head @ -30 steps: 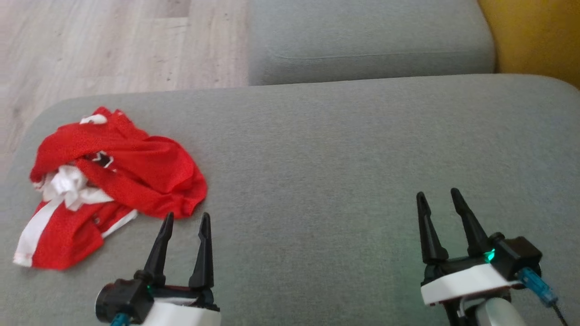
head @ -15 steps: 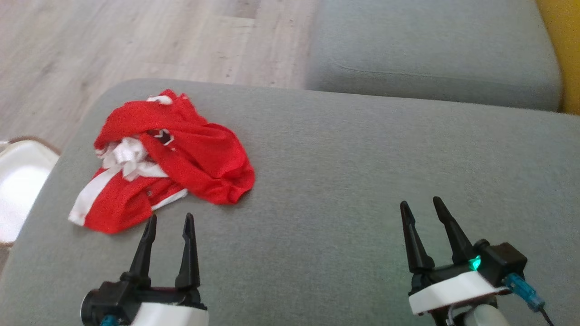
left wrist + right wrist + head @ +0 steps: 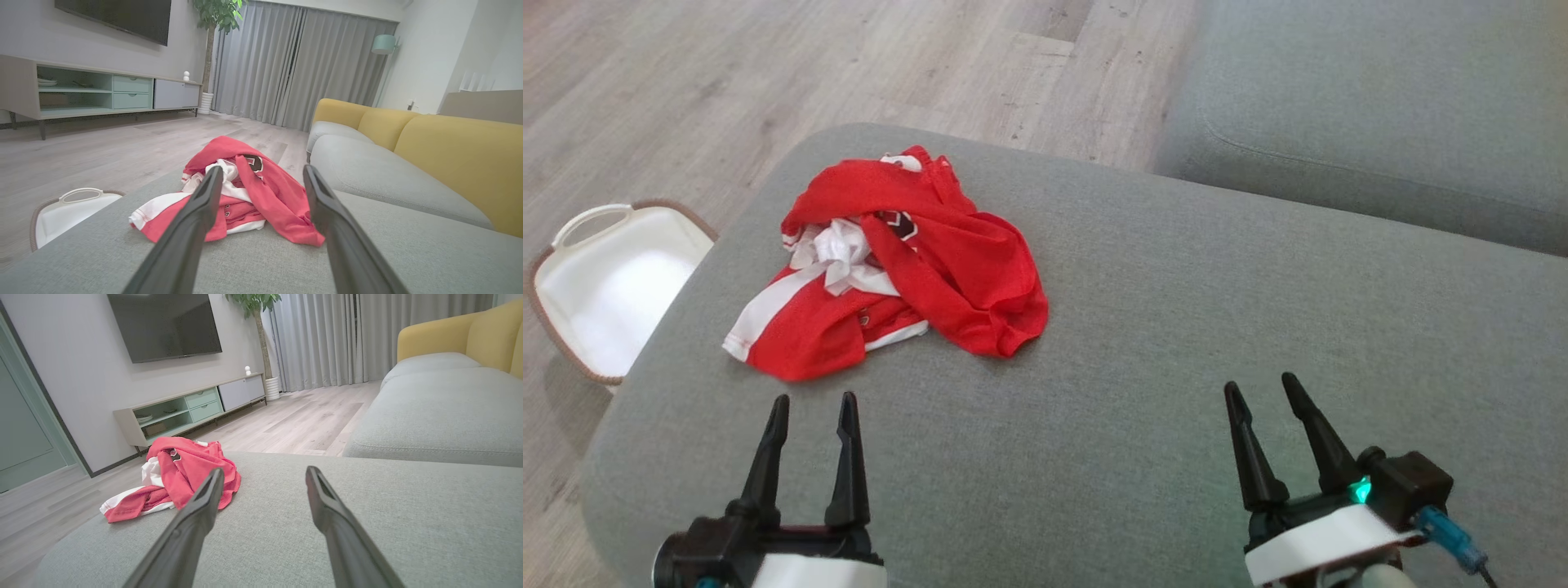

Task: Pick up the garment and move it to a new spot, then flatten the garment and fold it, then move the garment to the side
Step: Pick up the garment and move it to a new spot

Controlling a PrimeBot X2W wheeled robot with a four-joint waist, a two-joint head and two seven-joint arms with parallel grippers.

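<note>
A crumpled red garment (image 3: 915, 269) with white trim lies bunched on the left part of the grey sofa seat (image 3: 1176, 327). It also lies straight ahead in the left wrist view (image 3: 261, 192) and to the left in the right wrist view (image 3: 188, 473). My left gripper (image 3: 814, 402) hovers open just in front of the garment, a short gap short of its near edge, with nothing between its fingers. My right gripper (image 3: 1260, 384) stands open over bare cushion far to the right of the garment, also holding nothing.
A white basket (image 3: 605, 286) with a brown rim sits on the wooden floor (image 3: 768, 73) past the seat's left edge. A second grey cushion (image 3: 1380, 106) lies beyond, with yellow backrests (image 3: 461, 159). A TV stand (image 3: 192, 410) lines the far wall.
The head camera has turned left, so the whole picture shifted right and the basket came into sight. The garment lies unchanged and both grippers stay open.
</note>
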